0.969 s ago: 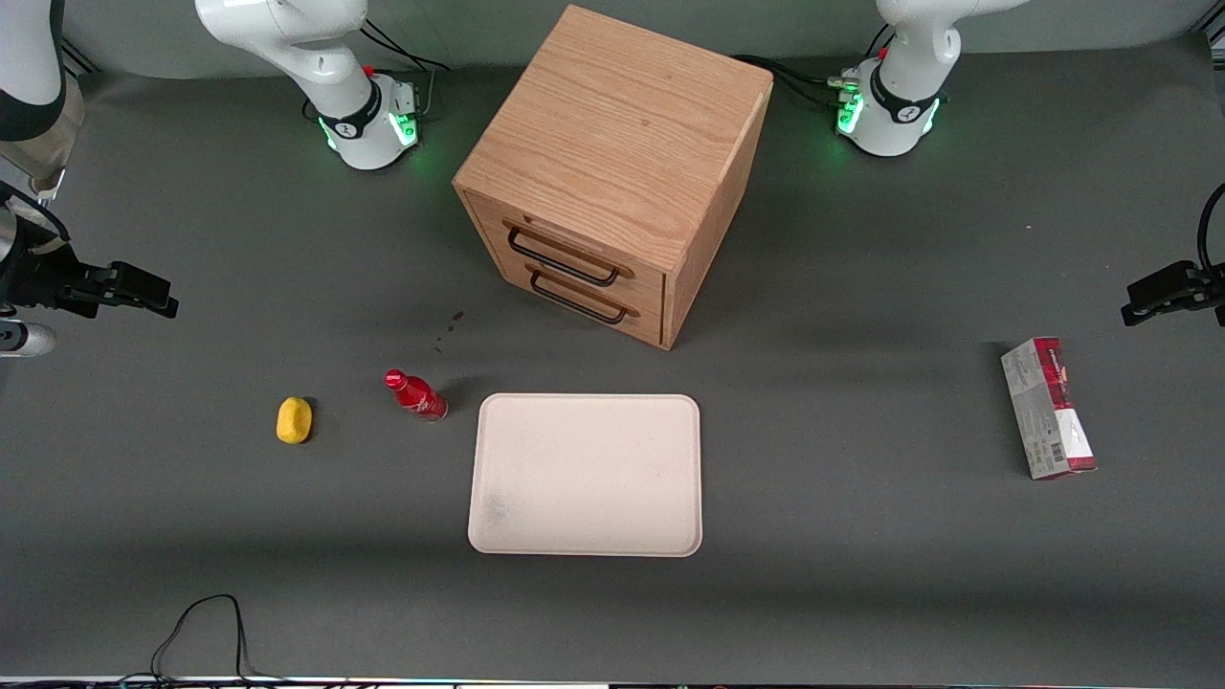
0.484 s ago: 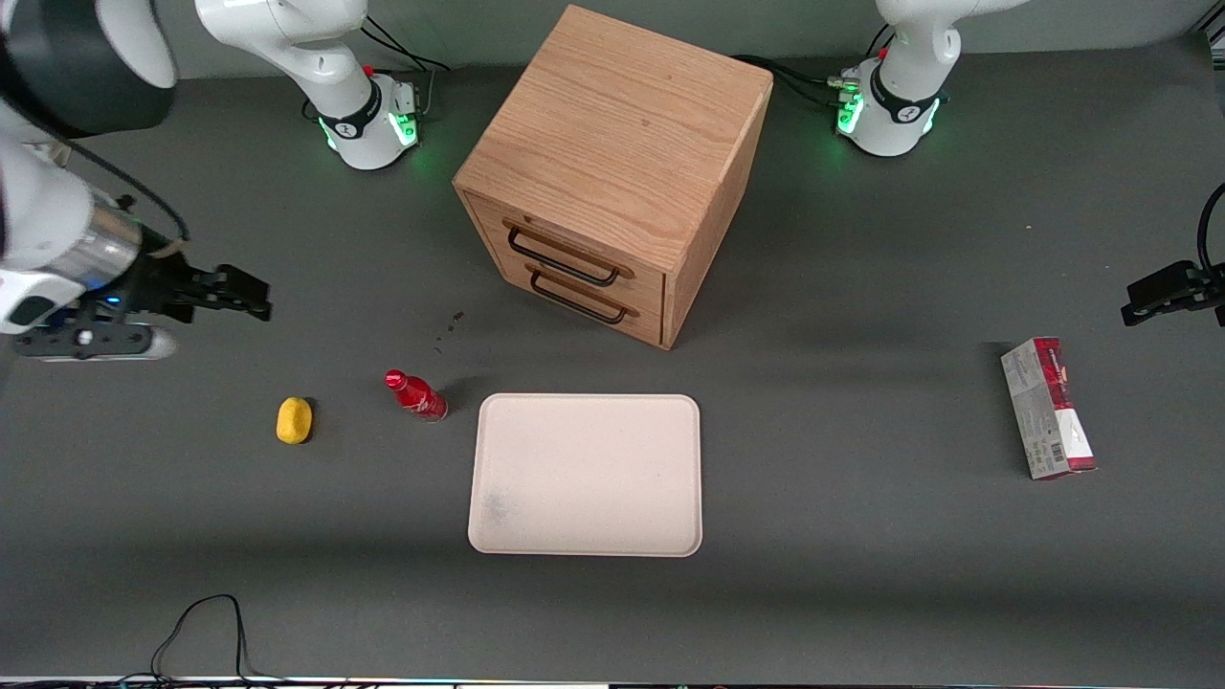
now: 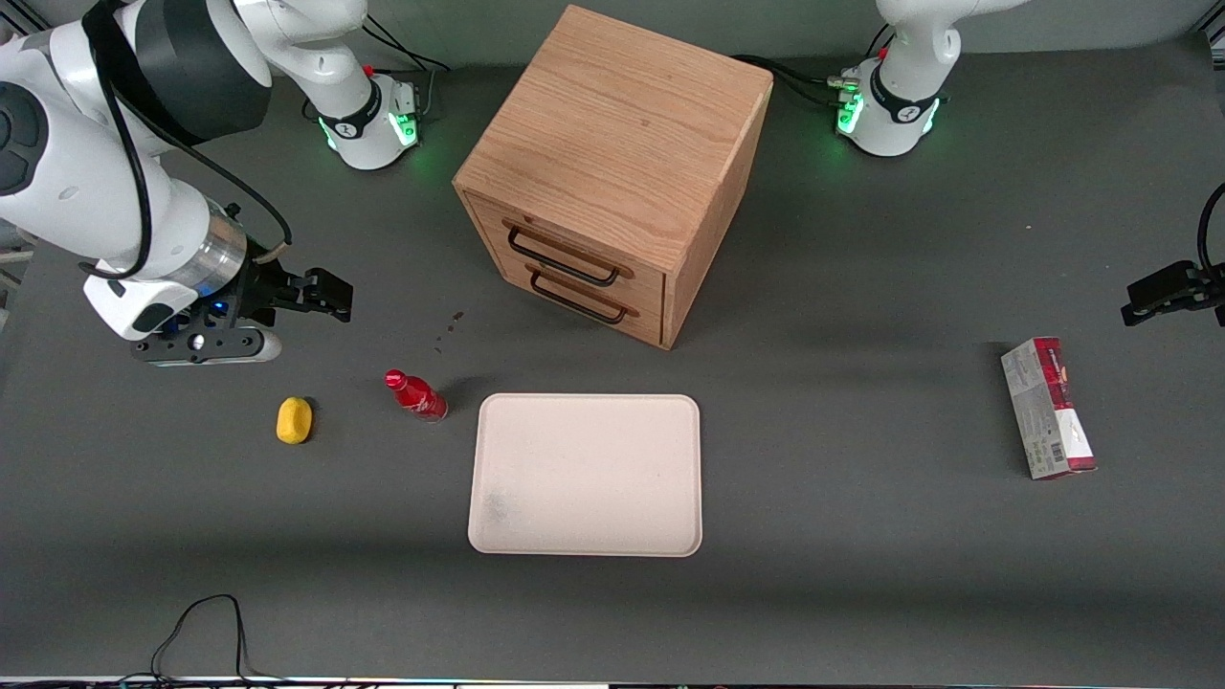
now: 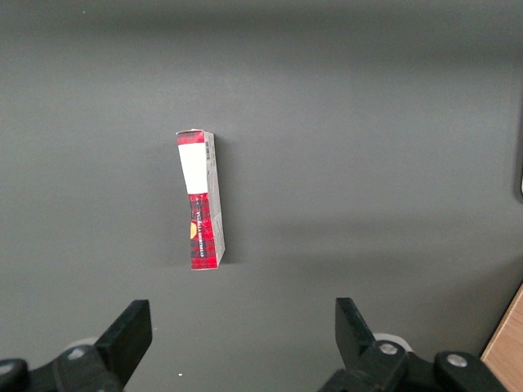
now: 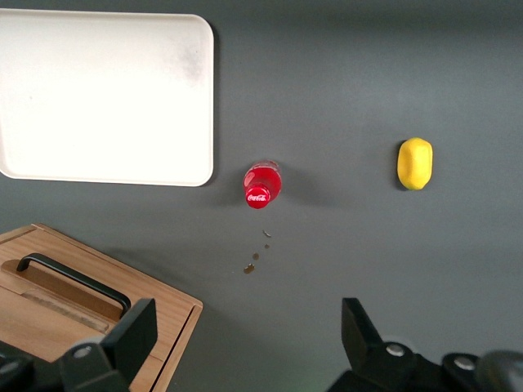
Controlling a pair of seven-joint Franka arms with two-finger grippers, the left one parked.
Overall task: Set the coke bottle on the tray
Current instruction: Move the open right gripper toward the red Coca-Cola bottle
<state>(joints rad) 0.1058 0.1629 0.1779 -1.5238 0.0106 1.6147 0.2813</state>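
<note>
- Coke bottle [image 3: 415, 394] comes first as the target, though it is one of the smallest things here: it stands upright on the table, not yet on the tray.
- Wooden drawer cabinet [image 3: 612, 172] sits at the bottle's 2 o'clock in the front view.
- Tray [image 3: 586, 474], just beside the bottle at its 4 o'clock, lies bare.
- Gripper [image 3: 330, 297] hovers at the bottle's 10 o'clock, jaws spread, holding nothing.
- Carton [image 3: 1047, 408], red and grey, has print too small to read.
- Lemon-like lump [image 3: 294, 420] rests at 8 o'clock.
- Bottle again [image 5: 262, 186]: glossy, probably light, rigid and slippery; pinch the body below the cap, which shows white Coca-Cola script.
</note>
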